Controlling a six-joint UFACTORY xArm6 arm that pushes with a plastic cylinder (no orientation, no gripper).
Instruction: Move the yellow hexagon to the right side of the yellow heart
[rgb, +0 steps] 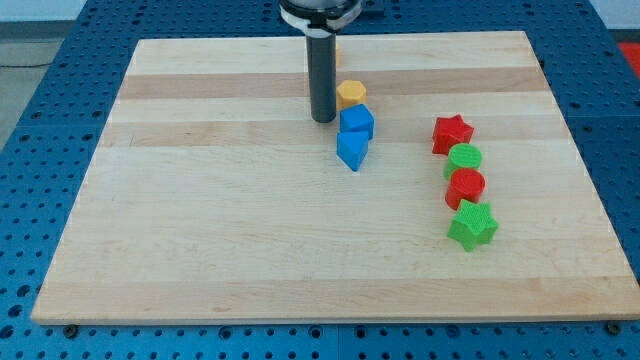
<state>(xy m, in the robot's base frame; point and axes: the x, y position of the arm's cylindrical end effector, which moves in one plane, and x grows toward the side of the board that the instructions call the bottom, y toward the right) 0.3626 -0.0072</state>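
"Starting big, what carries it all?" asks the first.

"A pale wooden surface (200, 230). The dark rod stands over it, and my tip (322, 120) is down near the view's top centre."

"And the claw: wide, narrow, holding?"

"No claw on this arm, so nothing opens, shuts or holds. It only pushes."

"Where's the hexagon?"

"The yellow hexagon (351, 94) is just beside my tip, toward the view's right and a little toward the top. Its lower edge meets the blue cube (356, 121), which is directly to my tip's right. A second blue block (351, 150) sits lower right."

"The heart?"

"Only a yellow sliver (338, 44) shows past the rod, farther toward the top. I take it for the yellow heart, mostly hidden."

"So the push?"

"I judge that the hexagon must go toward the top and a little right. My tip is already on its lower-left side, which suits that line."

"Anything else?"

"A red star (452, 133), green cylinder (463, 158), red cylinder (465, 186) and green star (472, 224) are well off to my tip's right."
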